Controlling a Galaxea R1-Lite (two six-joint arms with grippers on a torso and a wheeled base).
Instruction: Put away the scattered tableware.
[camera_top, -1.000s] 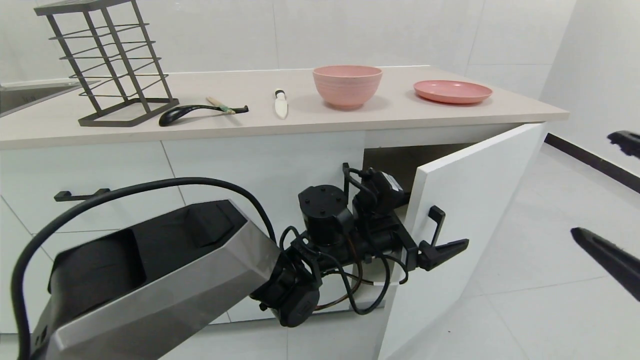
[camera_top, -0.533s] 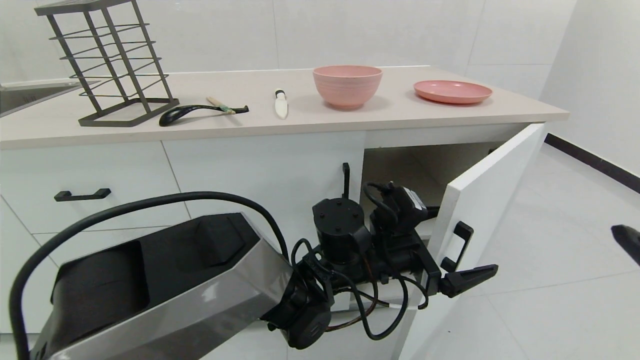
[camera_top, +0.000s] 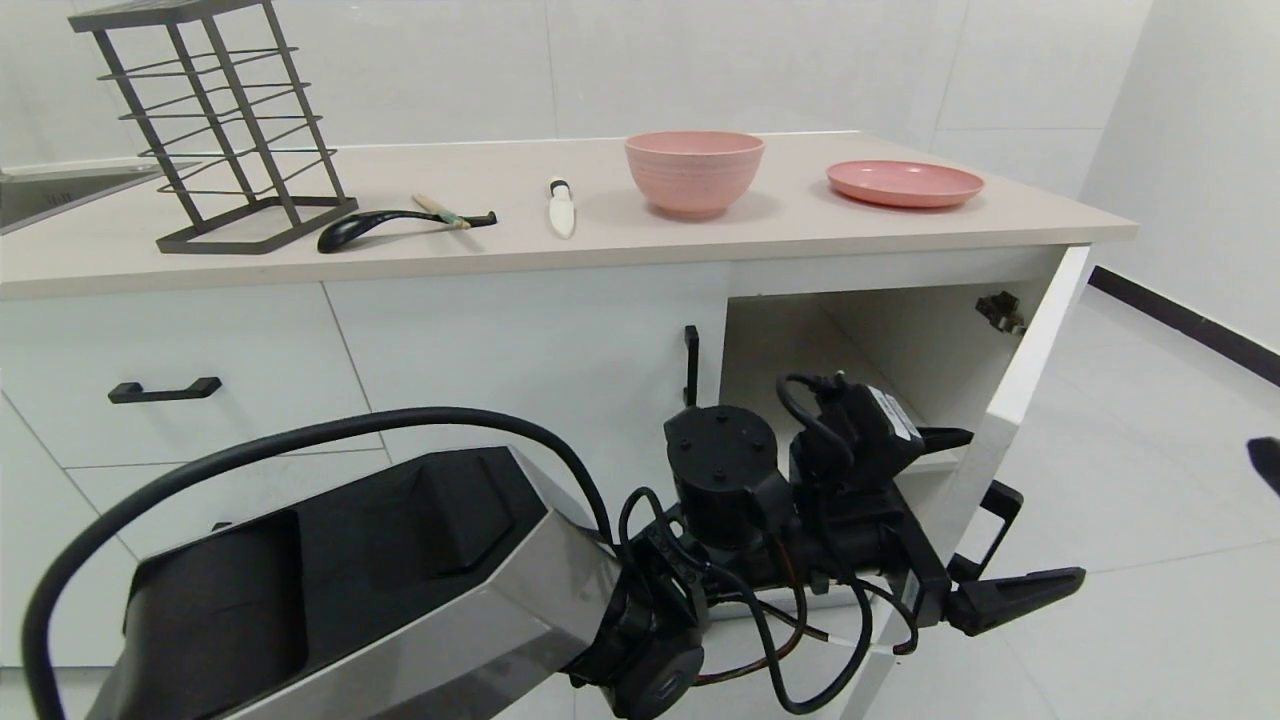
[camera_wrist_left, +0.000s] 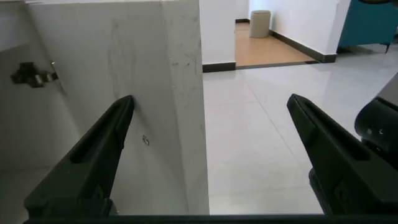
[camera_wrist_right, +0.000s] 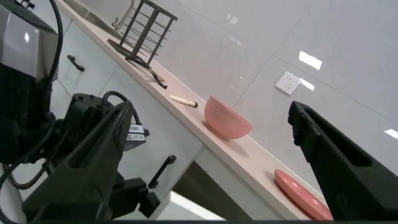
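Straddling the edge of the cabinet door (camera_top: 1046, 320) with left tool (camera_top: 1020, 505) spread, likely holding it open for bowl (camera_top: 694, 170) and plate (camera_top: 905, 182).

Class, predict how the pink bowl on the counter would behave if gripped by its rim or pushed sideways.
The pink bowl looks like matte plastic or fibre composite, so probably light and stiff, not brittle. Its foot is narrower than its rim, so a high push might tip it; a low push would likely slide it across the smooth counter.
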